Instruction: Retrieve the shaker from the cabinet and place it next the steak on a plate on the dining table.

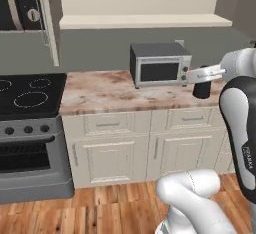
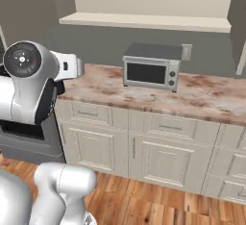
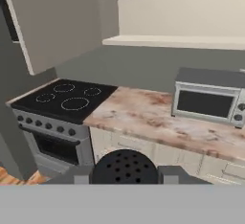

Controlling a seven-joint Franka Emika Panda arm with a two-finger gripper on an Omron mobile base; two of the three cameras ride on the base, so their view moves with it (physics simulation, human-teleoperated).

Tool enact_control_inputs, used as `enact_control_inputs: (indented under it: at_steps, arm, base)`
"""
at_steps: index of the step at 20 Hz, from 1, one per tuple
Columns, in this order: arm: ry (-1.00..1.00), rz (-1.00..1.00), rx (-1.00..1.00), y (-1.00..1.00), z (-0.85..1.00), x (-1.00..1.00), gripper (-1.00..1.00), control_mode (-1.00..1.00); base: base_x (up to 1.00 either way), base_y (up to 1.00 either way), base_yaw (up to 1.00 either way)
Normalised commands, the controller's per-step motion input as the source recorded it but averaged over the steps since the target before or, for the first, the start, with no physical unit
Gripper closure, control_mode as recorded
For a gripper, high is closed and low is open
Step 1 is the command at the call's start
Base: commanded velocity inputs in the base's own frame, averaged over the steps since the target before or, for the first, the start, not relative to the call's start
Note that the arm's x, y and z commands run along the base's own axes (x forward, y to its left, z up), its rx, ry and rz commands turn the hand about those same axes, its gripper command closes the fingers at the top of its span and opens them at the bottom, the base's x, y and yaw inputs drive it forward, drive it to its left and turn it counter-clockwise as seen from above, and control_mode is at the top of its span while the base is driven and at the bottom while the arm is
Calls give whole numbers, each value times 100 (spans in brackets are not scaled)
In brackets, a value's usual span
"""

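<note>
We've got the fingers [image 3: 125, 180] clamped on the shaker [image 1: 202, 88] just right of the toaster oven [image 1: 160, 65], so keep it upright while carrying.

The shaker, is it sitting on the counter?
No, the black shaker is held in the gripper, hanging in the air in front of the marbled counter.

The black shaker [image 1: 202, 89] hangs upright in the air — perforated domed cap [image 3: 125, 166] up, before the counter.
</note>
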Motion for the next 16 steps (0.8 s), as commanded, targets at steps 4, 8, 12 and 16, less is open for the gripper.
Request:
enact_control_inputs:
  at_steps: [4,8,12,16]
  arm:
    - [0,0,0,0,0,0,100,100]
    - [0,0,0,0,0,0,100,100]
    - [0,0,0,0,0,0,100,100]
    - [0,0,0,0,0,0,100,100]
  base:
    - [-71,69,70]
    - [-1,0,100]
    - [-1,0,100]
    - [-1,0,100]
